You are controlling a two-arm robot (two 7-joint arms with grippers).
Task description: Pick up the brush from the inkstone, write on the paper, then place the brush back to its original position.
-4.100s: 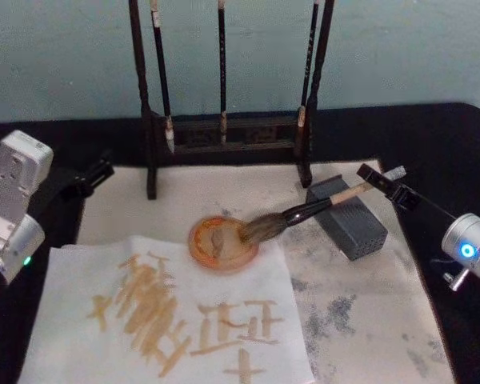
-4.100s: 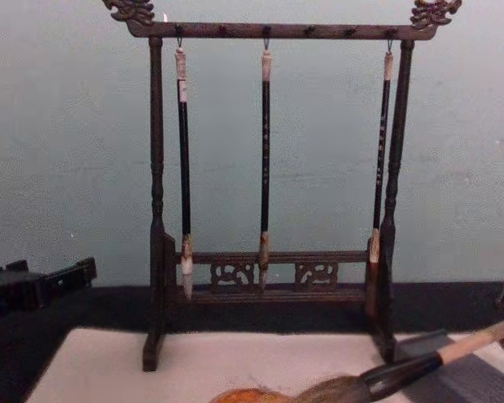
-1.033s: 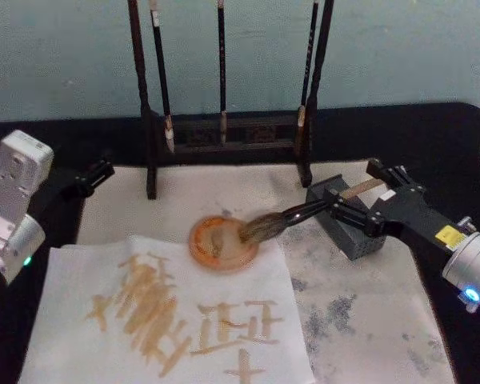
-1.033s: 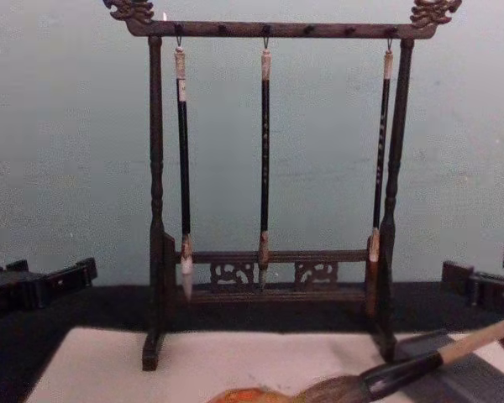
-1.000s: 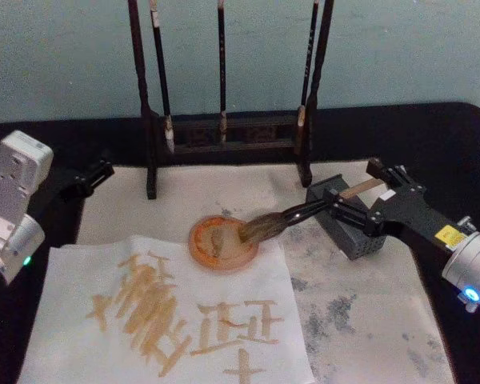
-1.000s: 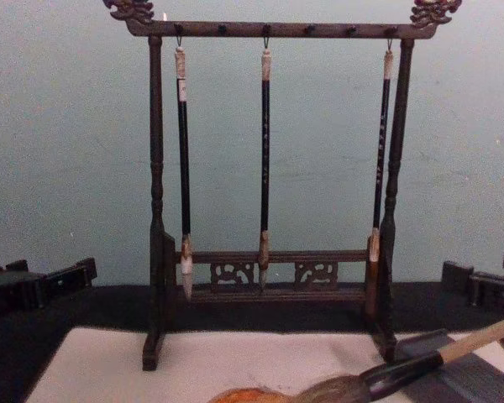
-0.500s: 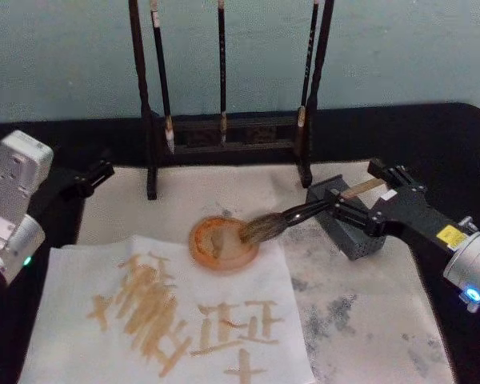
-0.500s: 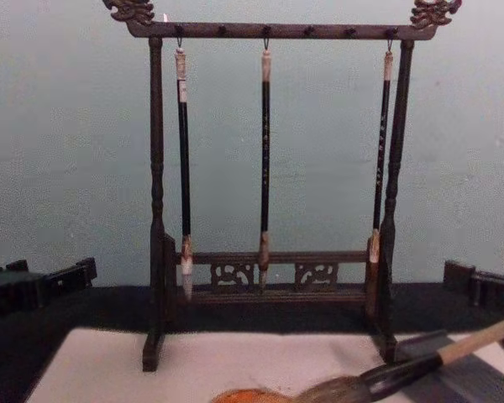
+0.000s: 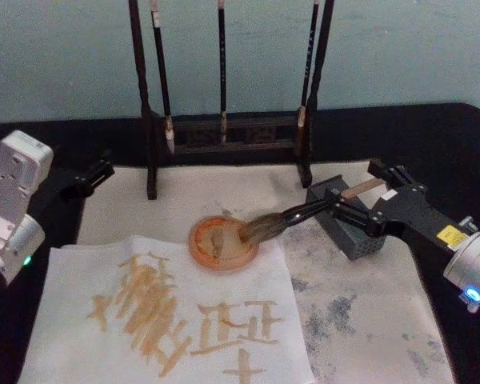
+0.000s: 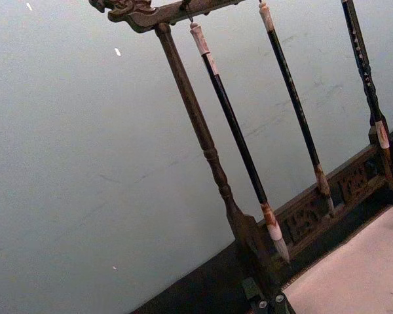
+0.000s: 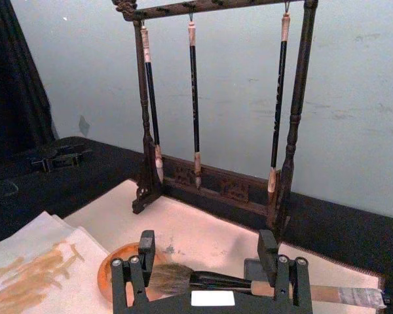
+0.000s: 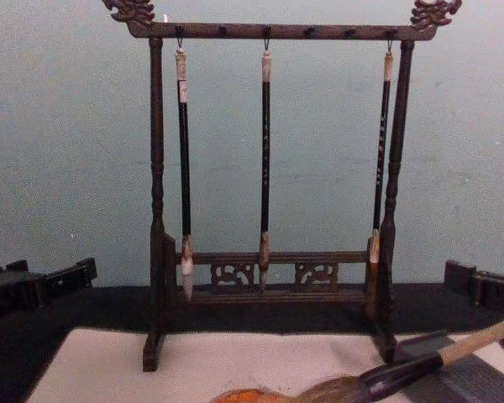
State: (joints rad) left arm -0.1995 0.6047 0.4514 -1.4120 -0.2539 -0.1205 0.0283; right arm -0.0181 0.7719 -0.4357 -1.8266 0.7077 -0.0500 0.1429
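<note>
The right pincer [image 9: 358, 206] hides part of the brush [image 9: 304, 213] handle.

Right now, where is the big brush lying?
In the head view the brush lies right of centre, its handle propped on the inkstone and its bristles over the orange dish. The right gripper straddles the handle with jaws open.

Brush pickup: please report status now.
Right gripper open, jaws either side of the brush handle, above the inkstone. Left gripper parked at left. Brush head rests in orange dish. Nothing blocking.
</note>
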